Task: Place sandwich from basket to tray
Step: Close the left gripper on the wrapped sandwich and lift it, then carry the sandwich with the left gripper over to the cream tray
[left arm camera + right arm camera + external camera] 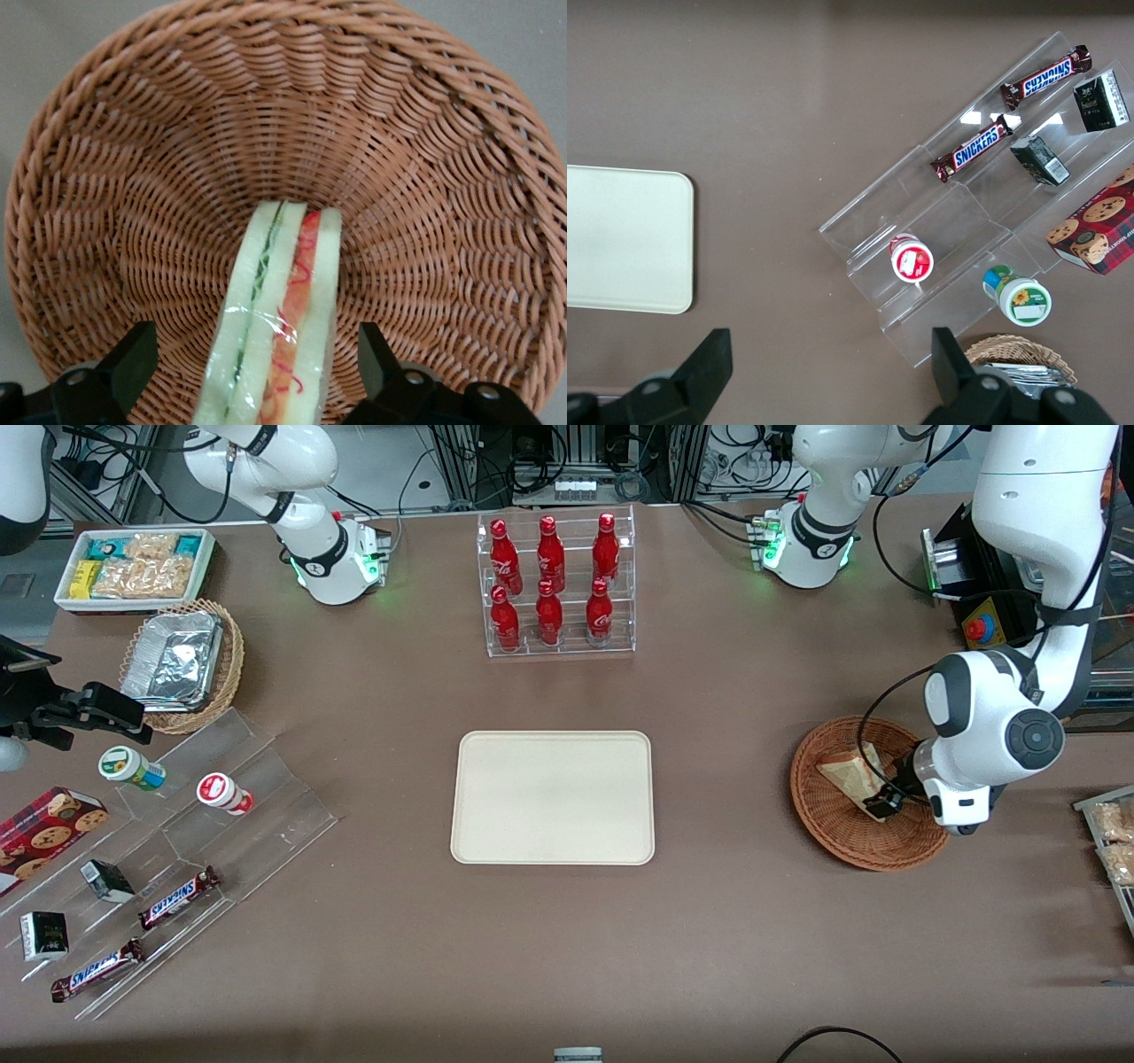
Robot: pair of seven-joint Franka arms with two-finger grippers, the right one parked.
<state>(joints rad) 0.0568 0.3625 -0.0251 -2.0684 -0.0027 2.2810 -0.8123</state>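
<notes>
My claw (886, 802) is above the basket (833, 828), its two fingers (133, 363) spread wide over the one sandwich (852, 772), not pressing it. The sandwich lies in the basket below my fingers, its cut edge showing one green layer and one pink layer between three pale slices. The one tray (554, 797) lies flat on the tabletop (726, 921), well apart from my claw, toward the parked arm's end. Farther from the front camera than the tray stands one clear rack (558, 584) holding six red bottles (549, 558), in two rows of three.
</notes>
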